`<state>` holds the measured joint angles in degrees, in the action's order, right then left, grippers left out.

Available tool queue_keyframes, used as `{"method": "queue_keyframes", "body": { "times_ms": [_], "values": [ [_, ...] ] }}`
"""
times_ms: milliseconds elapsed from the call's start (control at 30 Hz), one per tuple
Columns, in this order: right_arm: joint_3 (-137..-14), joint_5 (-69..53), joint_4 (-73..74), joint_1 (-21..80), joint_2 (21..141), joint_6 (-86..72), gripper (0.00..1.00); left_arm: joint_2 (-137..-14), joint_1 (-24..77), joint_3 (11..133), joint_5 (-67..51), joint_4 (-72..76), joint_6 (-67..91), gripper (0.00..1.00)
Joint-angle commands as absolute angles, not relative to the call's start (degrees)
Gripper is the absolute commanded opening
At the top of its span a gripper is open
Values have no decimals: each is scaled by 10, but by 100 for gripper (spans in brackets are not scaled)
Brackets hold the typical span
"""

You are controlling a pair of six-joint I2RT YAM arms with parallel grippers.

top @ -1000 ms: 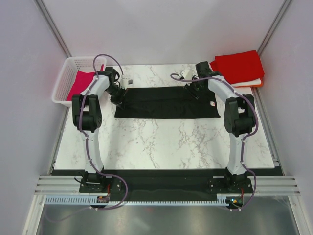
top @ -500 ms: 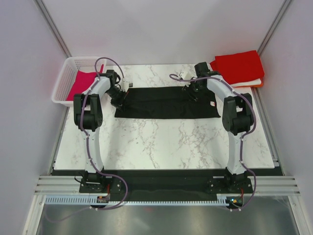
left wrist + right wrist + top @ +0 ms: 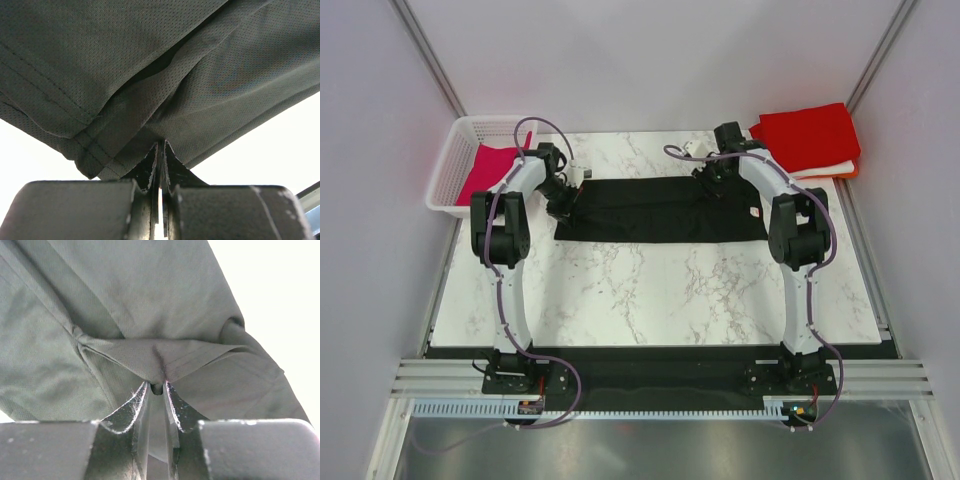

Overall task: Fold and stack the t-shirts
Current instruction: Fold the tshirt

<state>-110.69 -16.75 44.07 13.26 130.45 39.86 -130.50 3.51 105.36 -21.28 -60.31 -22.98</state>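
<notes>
Jaws pinching black t-shirt point(image 3: 125, 60) in wrist views, red t-shirt point(image 3: 807, 135) overhead only

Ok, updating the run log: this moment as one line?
left end effector: shut on black t-shirt | right end effector: shut on black t-shirt | red t-shirt: far right

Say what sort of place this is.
Probably a lab robot cell, not a home: a marble-look table boxed in by plain white panels, two arms bolted to a metal rail at its near edge, and a black shirt spread between a basket and a folded stack.
</notes>
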Motion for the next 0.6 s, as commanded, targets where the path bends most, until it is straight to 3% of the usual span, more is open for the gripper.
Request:
{"method": "queue_keyframes", "body": {
  "times_ms": [0,167,300,500,567],
  "values": [
    [-1134,-178,432,146,1285,405,24,-1296,34,1049,-207,-604,-233,2],
    [-1139,-149,402,176,1278,425,29,-1291,34,1047,-204,-604,-235,2],
    [-1144,-117,373,214,1281,436,41,-1278,34,1044,-207,-605,-238,2],
    [-1126,-75,299,227,1223,397,47,-1233,34,1054,-207,-603,-234,2],
    [-1097,-69,268,227,1198,393,48,-1217,35,1069,-199,-602,-224,9]
  ]
}}
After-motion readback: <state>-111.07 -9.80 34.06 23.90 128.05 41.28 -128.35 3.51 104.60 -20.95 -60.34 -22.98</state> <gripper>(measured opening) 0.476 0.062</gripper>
